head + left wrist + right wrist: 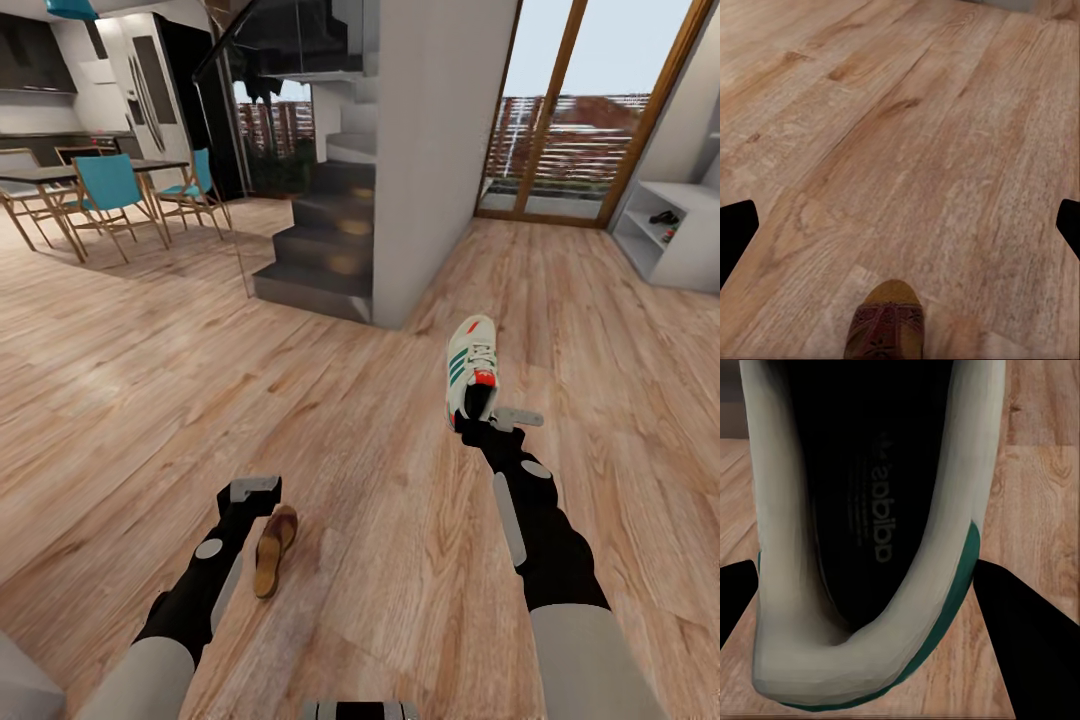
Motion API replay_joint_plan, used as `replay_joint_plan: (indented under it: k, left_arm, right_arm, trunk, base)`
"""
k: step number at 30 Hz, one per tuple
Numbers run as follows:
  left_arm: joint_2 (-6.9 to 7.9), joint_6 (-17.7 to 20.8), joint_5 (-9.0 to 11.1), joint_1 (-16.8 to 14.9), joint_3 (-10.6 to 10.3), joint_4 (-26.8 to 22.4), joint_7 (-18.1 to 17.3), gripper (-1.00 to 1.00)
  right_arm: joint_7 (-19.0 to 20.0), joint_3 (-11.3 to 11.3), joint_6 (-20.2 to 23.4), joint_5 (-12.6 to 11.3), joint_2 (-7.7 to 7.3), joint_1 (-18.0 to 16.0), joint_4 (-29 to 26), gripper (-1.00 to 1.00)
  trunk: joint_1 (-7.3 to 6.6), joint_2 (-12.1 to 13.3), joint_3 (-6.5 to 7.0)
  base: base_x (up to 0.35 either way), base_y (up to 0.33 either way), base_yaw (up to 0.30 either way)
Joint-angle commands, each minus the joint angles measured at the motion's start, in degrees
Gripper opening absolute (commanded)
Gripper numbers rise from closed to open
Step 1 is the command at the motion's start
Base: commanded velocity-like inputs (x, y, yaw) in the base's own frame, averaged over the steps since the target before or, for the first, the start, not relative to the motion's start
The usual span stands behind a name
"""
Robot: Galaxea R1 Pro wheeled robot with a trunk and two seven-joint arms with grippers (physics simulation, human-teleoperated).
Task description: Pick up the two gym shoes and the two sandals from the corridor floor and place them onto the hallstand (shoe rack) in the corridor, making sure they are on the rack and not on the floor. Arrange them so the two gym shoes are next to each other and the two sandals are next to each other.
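In the head view, a dining table with teal chairs stands far off at the left, with dark stairs further right beside a white wall. Lower down, the left gripper hangs over the corridor floor; in the left wrist view its fingertips sit wide apart at the frame edges with bare planks between them, so it is spread and holds nothing. Just beside that arm, a brown sandal lies flat on the floor, and its toe shows in the left wrist view.

Right of centre, a gym shoe, cream with green stripes and a red tongue, is at the tip of the right gripper. In the right wrist view the black fingers flank the sneaker's heel, pinching it.

At the far right, the hallstand stands against the wall by the glass doors, with a dark item on one shelf, too small to name.
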Motion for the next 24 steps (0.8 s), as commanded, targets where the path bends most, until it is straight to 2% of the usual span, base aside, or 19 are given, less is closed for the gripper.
replay_joint_plan:
  k: [1,10,24]
  left_arm:
    - [-0.08,-0.21,-0.6,-0.03,0.33,0.01,-0.18,1.0]
    - [-0.08,-0.21,-0.6,-0.03,0.32,0.02,-0.18,1.0]
    - [-0.08,-0.21,-0.6,-0.03,0.37,0.02,-0.18,1.0]
  right_arm:
    - [-0.18,-0.03,0.3,-0.07,0.04,-0.03,-0.08,-1.0]
    - [-0.18,-0.03,0.3,-0.07,0.04,-0.03,-0.09,-1.0]
    - [-0.18,-0.03,0.3,-0.07,0.04,-0.03,-0.16,-1.0]
  trunk:
    - [0.01,-0.04,-0.35]
    - [0.24,-0.16,-2.59]
    - [0.6,-0.35,-6.94]
  base:
    - [0.0,0.0,-0.04]
    - [0.0,0.0,-0.008]
    - [0.0,0.0,0.0]
